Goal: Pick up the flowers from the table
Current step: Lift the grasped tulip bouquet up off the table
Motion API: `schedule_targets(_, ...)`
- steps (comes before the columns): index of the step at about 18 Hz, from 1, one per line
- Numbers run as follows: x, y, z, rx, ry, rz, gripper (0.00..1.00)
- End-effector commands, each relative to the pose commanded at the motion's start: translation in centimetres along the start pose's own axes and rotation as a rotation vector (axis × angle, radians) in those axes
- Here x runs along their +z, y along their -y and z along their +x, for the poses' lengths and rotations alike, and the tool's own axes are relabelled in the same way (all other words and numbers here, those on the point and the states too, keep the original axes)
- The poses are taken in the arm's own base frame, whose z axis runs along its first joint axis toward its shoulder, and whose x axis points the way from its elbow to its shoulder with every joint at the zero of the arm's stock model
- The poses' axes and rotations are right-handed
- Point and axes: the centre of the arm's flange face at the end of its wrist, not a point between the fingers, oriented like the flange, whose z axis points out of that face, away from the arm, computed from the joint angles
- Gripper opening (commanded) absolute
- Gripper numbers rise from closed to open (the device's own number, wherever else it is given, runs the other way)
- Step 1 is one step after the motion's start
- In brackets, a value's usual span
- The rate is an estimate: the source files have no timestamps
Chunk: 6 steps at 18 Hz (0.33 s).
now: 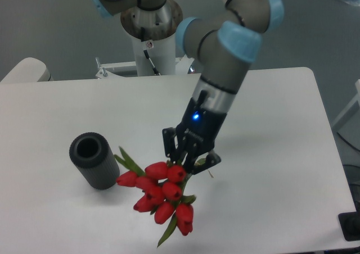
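The flowers (159, 194), a bunch of red tulips with green leaves, hang in the air above the white table (56, 119), lifted clear of it. My gripper (188, 155) is shut on their stems just behind the blooms. The blooms point toward the camera and down-left. The stems are mostly hidden behind the gripper and wrist.
A black ribbed cylinder vase (94, 160) stands upright on the table at the left, close to the leftmost bloom and leaf. The robot base (151, 26) stands behind the table's far edge. The front table edge runs just below the flowers.
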Motion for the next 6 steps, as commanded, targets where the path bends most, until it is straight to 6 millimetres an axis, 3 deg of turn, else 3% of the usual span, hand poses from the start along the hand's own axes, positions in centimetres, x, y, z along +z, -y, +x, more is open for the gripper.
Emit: schedule_targets(6,-0.55,0.05,0.15,-0.019,-0.01,0.03,0.17)
